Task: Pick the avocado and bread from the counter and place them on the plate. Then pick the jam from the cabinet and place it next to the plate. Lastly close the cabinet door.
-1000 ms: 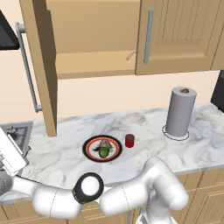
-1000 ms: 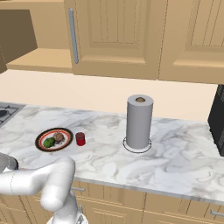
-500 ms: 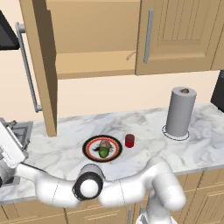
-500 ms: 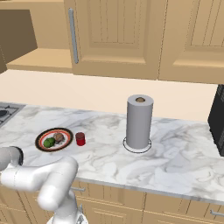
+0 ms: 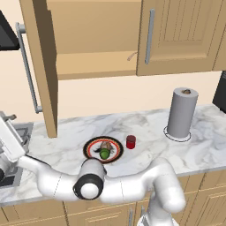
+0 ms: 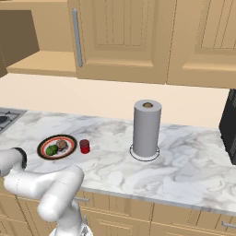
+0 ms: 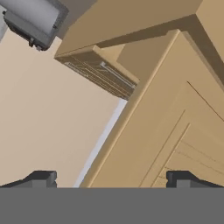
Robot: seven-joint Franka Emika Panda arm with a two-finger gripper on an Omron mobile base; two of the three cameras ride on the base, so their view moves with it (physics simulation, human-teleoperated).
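Observation:
The plate point(image 5: 89, 150) point(image 6: 69, 152) lies on the counter point(image 5: 145, 156) point(image 6: 184, 166) with the green avocado point(image 5: 104, 154) point(image 6: 51, 150) and the brown bread point(image 5: 106, 145) point(image 6: 62, 144) on it. The red jam point(image 5: 130, 141) point(image 6: 84, 146) stands upright just right of the plate. The cabinet point(image 5: 95, 39) is open, and its cabinet door point(image 5: 42, 66) point(image 7: 175, 127) swings out to the left, bar handle point(image 5: 28, 66) on the outer face. My gripper point(image 7: 111, 179) is open and holds nothing. It looks up along the door's outer face, at the far left, low beside the door.
A tall grey paper-towel roll point(image 5: 181, 114) point(image 6: 146, 129) stands on the counter to the right. Beyond the hand are a stovetop point(image 5: 17, 132) point(image 6: 7, 117) and a dark hood point(image 5: 6, 33) point(image 7: 33, 19). Closed cabinet doors point(image 5: 176, 35) point(image 6: 120, 37) hang to the right.
The arm has moved forward and the hand has risen a little beside the open door. The plate, the food and the jam have not moved.

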